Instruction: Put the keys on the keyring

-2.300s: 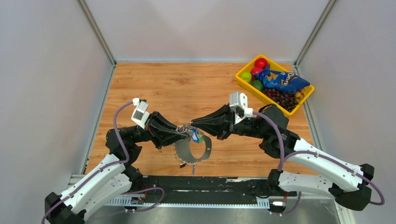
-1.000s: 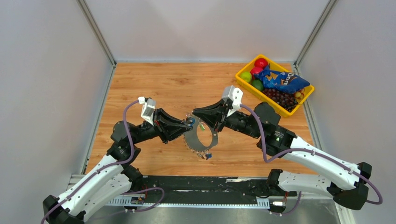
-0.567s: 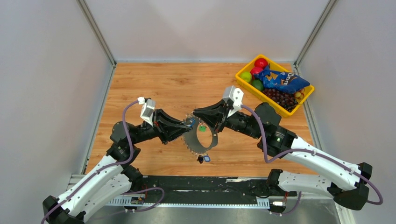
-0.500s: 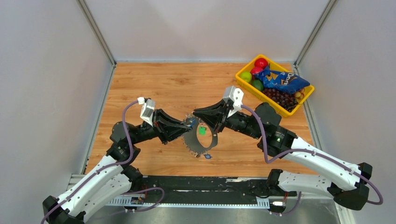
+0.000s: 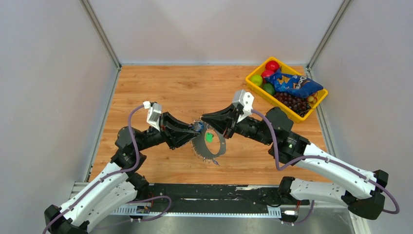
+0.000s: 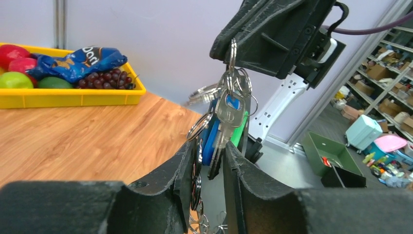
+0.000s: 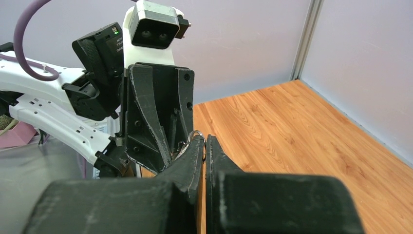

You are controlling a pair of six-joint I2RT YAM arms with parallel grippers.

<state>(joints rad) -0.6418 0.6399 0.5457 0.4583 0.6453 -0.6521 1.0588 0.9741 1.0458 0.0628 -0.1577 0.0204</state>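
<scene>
My right gripper (image 5: pixel 203 118) is shut on the thin silver keyring (image 6: pixel 232 48), which it pinches at its fingertips (image 7: pixel 208 142); the ring's top (image 7: pixel 196 132) pokes out above them. The keys hang below the ring in a bunch: a silver key (image 6: pixel 228 108), blue caps (image 6: pixel 210 140) and a green cap (image 6: pixel 239 129), the green one also in the top view (image 5: pixel 208 137). My left gripper (image 5: pixel 196 128) faces the right one, and its jaws are opening round the lower part of the bunch (image 6: pixel 207 163). A dark strap loop with the silver chain (image 5: pixel 208 150) dangles under both grippers, above the table.
A yellow tray (image 5: pixel 253 85) with fruit, grapes and a blue snack bag (image 5: pixel 294 84) stands at the back right of the wooden table (image 5: pixel 160 87). Grey walls enclose three sides. The arms' bases and a black rail (image 5: pixel 204 191) line the near edge.
Since 2.3 s ago both grippers have moved a little away from the near edge, carrying the bunch. In the last second the right one holds still while the left one moves slightly and starts to open; the dangling strap end and green key swing slightly.
</scene>
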